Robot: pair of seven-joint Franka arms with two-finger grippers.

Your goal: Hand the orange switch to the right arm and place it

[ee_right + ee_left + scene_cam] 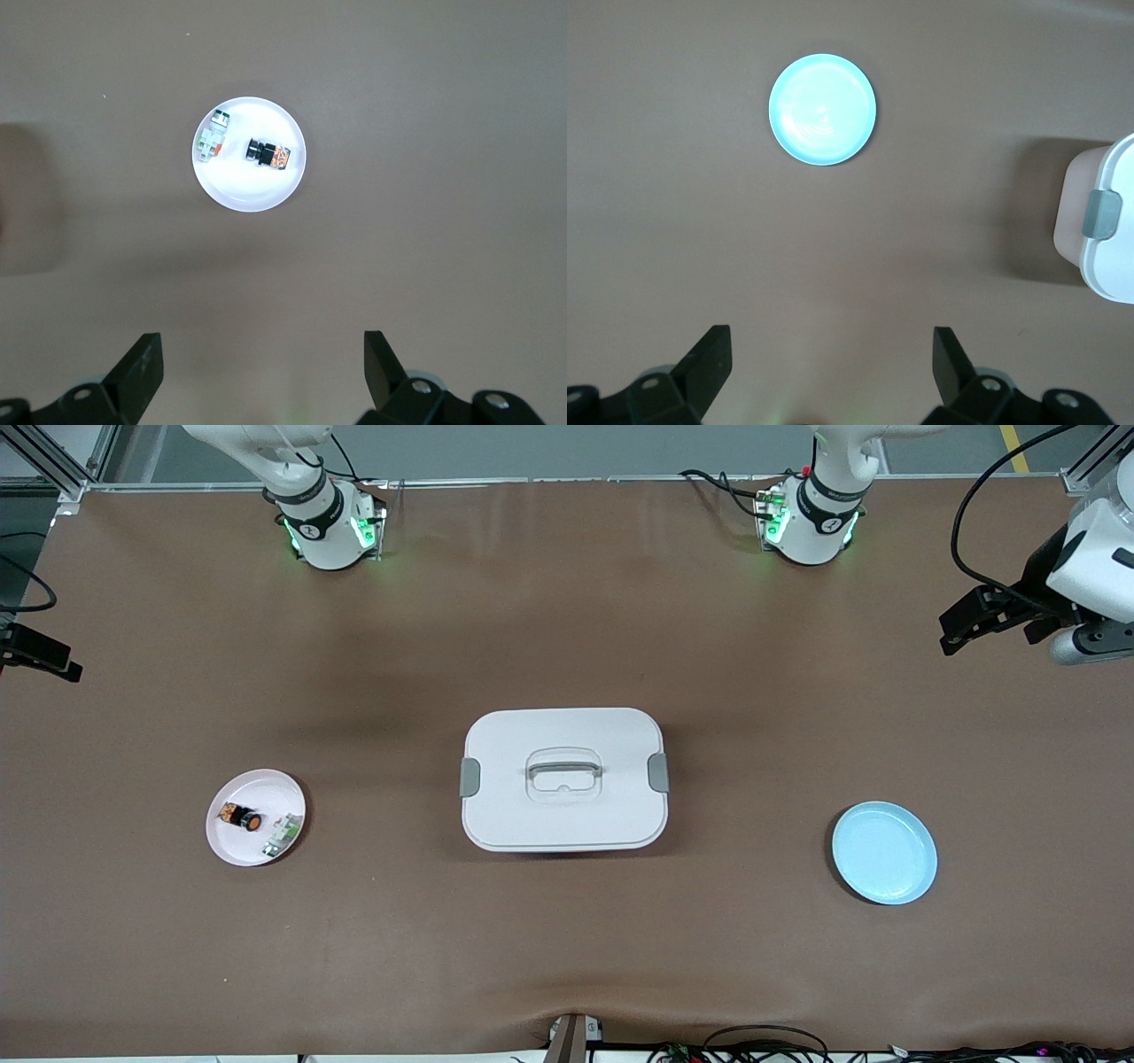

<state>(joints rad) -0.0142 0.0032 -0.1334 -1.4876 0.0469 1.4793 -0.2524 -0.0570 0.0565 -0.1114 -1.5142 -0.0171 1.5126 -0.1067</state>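
Right wrist view: right gripper (257, 372), fingers apart, hangs above the pink plate (283, 190) holding orange switch (268, 155). Left gripper (828, 372), fingers apart, hangs above the blue plate (822, 109).

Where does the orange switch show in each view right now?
Front view: orange switch on the pink plate, beside the green-and-white part, toward the right arm's end.
Left wrist view: not in it.
Right wrist view: on the same plate.
Shared landmark: that plate.

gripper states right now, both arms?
Left gripper: open, holding nothing, up over bare table near the blue plate.
Right gripper: open, holding nothing, up over bare table near the pink plate.
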